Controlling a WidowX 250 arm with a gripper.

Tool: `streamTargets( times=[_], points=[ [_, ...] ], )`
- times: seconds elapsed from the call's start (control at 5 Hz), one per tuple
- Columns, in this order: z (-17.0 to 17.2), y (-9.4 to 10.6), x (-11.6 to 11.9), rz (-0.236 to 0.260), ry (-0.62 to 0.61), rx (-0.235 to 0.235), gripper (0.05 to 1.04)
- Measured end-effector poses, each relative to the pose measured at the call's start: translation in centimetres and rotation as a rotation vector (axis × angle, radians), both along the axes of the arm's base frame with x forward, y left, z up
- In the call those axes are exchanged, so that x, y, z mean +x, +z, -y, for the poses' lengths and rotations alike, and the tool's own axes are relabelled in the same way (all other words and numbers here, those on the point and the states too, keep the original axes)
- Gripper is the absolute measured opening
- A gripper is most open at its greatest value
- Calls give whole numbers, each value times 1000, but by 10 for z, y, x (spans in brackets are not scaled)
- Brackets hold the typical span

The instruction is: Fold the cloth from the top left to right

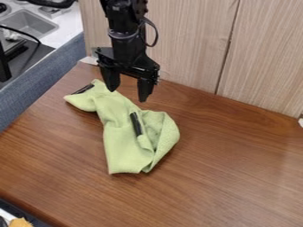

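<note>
Orange-brown item (21,223) at half past seven; beyond it, the desk (237,177) carries the green cloth (121,142), spanning ten to six o'clock. Folding looks partial: bunched, one flap over, neat left-to-right fold left to do. Narrow end points to eleven, long axis eleven-to-five. Tool (127,95) open, empty, at the cloth's twelve.

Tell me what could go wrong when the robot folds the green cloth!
The cloth is bunched and wrinkled, so it might fold into a lump instead of a neat shape.

The hand is open near the cloth's narrow top part, where it could pinch too many layers, or miss.

One black strip lies in the middle of the cloth. If it's loose, it might slide off or get wrapped up inside.
</note>
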State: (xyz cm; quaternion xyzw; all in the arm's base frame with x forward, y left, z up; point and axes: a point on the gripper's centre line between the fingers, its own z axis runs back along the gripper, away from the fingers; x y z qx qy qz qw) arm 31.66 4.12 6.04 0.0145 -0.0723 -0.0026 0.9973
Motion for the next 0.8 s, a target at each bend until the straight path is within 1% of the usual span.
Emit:
streamTargets(
  times=[0.2,0.4,0.6,0.8],
  points=[
    [0,-10,-3,-40,-4,-4,1001],
    [-35,-11,14,-56,37,6,1001],
    [-65,-15,21,-70,44,22,1001],
    [-78,-14,26,-54,41,18,1001]
  ],
)
